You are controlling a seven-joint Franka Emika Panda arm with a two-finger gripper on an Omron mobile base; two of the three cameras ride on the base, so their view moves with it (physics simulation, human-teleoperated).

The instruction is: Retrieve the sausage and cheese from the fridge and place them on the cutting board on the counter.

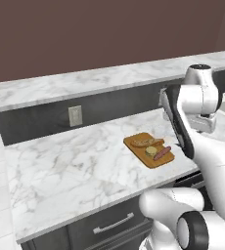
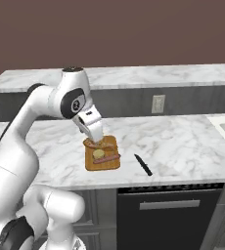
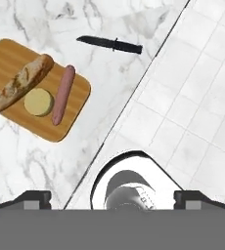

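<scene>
On the cutting board (image 3: 16,63) lie the reddish sausage (image 3: 63,94) and round yellow cheese (image 3: 38,101), beside a bread piece (image 3: 17,84). End effector (image 3: 112,199) fingers stand apart, empty.

The cutting board (image 3: 16,63), a thin orange-brown wooden rectangle with rounded corners, lies flat on the white marble worktop (image 3: 109,78), up and to the left of the jaws in the hand view. On it the reddish-brown sausage (image 3: 63,94) lies lengthwise near the board's edge. The round yellowish cheese (image 3: 38,102) sits flat just beside the sausage, on its far side from the jaws.
</scene>
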